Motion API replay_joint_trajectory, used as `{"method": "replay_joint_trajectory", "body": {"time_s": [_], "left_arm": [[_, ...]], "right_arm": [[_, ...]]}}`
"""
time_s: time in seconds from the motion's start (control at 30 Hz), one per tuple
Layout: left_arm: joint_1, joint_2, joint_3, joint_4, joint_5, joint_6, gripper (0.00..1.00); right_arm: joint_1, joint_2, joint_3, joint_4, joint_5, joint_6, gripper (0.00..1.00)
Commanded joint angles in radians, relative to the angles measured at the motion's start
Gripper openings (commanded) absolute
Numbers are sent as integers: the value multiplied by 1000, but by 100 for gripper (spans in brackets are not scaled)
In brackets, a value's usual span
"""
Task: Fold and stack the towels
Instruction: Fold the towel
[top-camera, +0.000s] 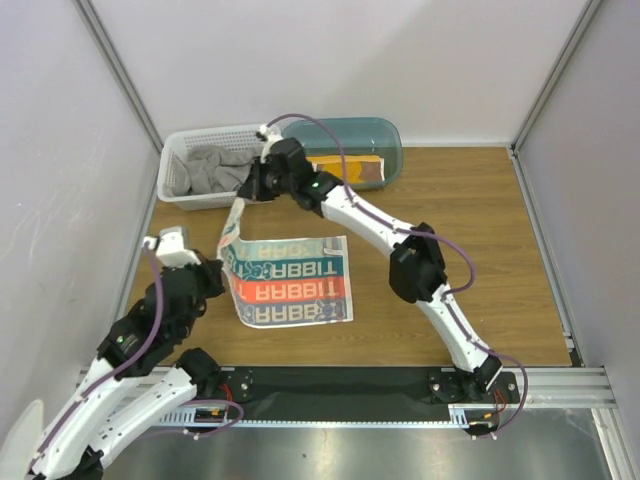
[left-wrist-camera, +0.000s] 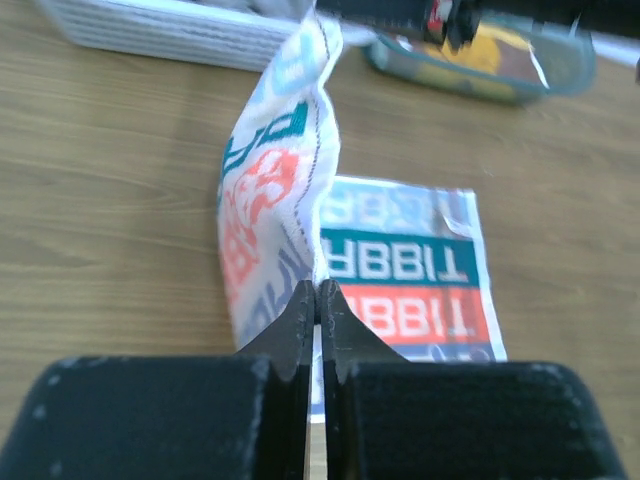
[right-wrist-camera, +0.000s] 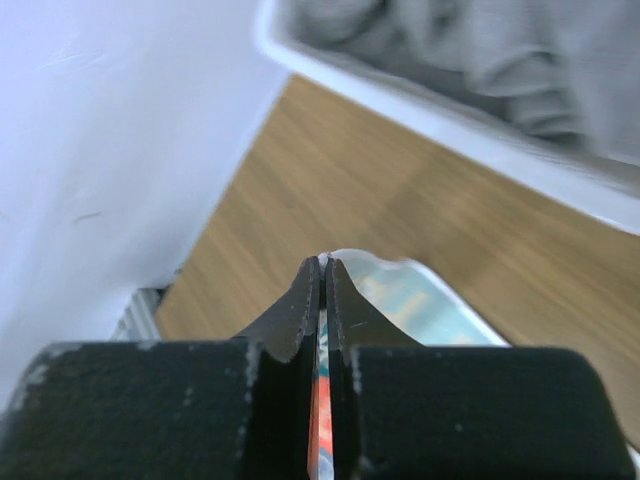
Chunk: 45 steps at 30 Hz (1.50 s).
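The white towel (top-camera: 295, 282) with red, blue and black letters lies partly flat on the table, its left edge lifted into a raised strip (left-wrist-camera: 275, 190). My left gripper (top-camera: 222, 272) is shut on the near end of that edge, fingertips pinching the cloth (left-wrist-camera: 318, 290). At the far end, beside the basket, my right gripper (top-camera: 250, 186) is shut on the same edge, and cloth shows between its fingers (right-wrist-camera: 324, 262). The grey towel (top-camera: 208, 168) lies crumpled in the white basket. The brown towel (top-camera: 350, 168) with orange edge sits in the teal tub.
The white lattice basket (top-camera: 172, 180) stands at the back left, and its rim (right-wrist-camera: 430, 115) is close beside my right gripper. The translucent teal tub (top-camera: 385, 140) is beside it at the back centre. Grey walls close in the left, back and right sides.
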<state>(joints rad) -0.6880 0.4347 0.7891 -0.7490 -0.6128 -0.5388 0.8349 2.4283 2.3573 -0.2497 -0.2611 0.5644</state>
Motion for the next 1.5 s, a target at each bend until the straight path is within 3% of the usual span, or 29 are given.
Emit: {"method": "replay_joint_trajectory", "body": {"time_s": [0.0,0.3,0.43,0.73,1.47], "left_arm": [[-1,50,-37,160,157,39,0],[-31,36,-168,296,350,-53,0],[-76,71,-241,373,395,-73,0],[-243,206,-258,433,301,-131,0],[-364,395,-194,505,291,-133,0]], "right_arm": [[-57,-150,-81,-54,-23,-78,0],[-140,-327,-415,-14,-78,-161,0],[-189,-345,-472,-22,-115,-161,0],[-226,-394,-579,-46,-92,-198,0],[-287,-509,-744,-122,3,-278,0]]}}
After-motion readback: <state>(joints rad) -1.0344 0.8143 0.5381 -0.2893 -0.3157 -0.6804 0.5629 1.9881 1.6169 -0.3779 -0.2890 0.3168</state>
